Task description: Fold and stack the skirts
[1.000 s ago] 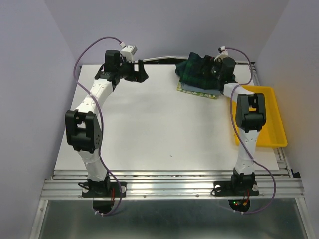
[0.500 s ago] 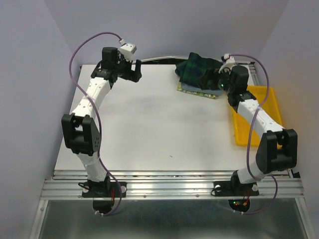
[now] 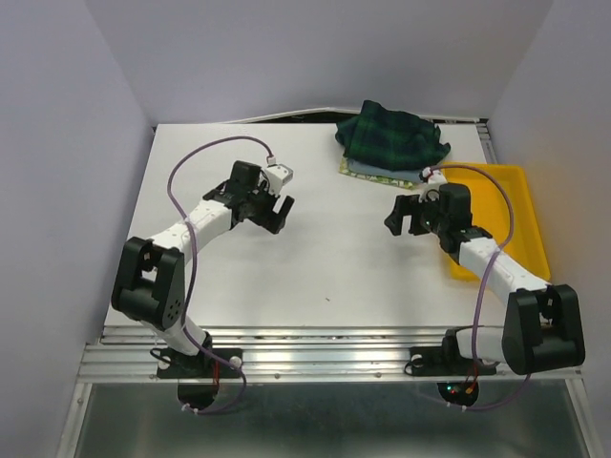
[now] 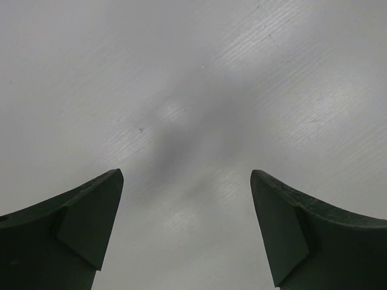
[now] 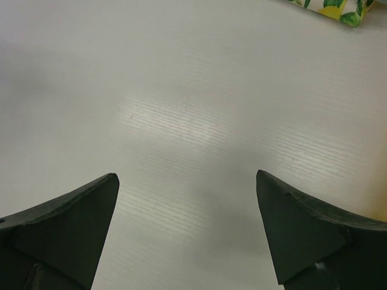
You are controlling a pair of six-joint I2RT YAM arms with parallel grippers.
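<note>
Arms have both drawn back to mid-table (image 3: 315, 258), left gripper (image 3: 279, 214) and right gripper (image 3: 399, 218) spread wide, empty. Rumpled plaid skirt (image 3: 391, 138) tops blue-grey skirt (image 3: 357, 168) and lemon-print skirt (image 3: 384, 178), far right, beside the yellow tray (image 3: 508, 172). Left wrist: jaws wide. Right wrist: likewise, lemon-print corner visible.

Soft cloth skirts (image 3: 391, 138), glossy plastic tray (image 3: 531, 212), matt smooth table (image 3: 334, 272)

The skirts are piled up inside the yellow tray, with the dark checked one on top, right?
Not inside. The top view shows the skirts piled on the white table, just beside the yellow tray, with the dark checked one on top.
</note>
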